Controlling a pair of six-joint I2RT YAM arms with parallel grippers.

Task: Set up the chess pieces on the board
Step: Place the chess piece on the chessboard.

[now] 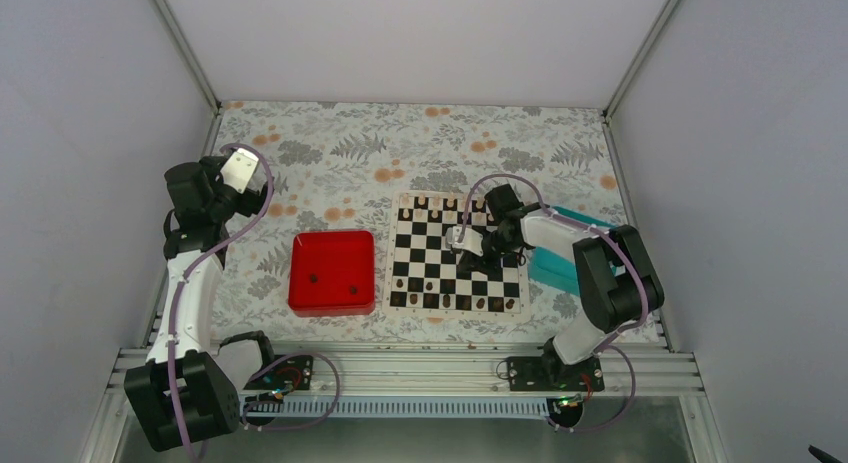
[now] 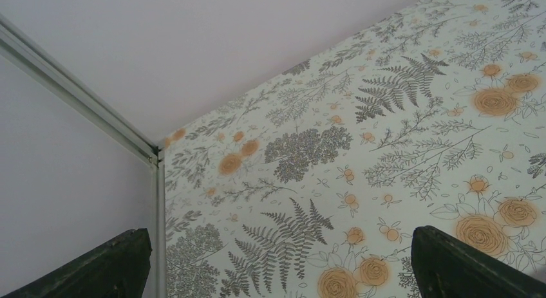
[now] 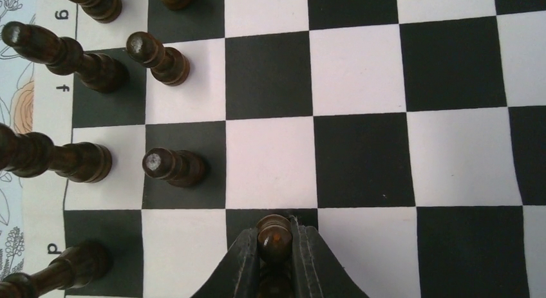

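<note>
Clamping chess piece (image 3: 273, 239), right tool (image 3: 275, 232)

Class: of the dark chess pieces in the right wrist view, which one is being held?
The pawn clamped in the right gripper at the bottom edge; the others stand free on the board.

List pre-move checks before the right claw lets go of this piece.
1. Right claw shut on the dark piece: ok.
2. Piece touching the board: cannot tell.
3. Nearest pawn upright, apart from the claw: ok.
4. Left claw open, away from the board: ok.
5. Red tray emptied: not ok, two dark pieces inside.
</note>
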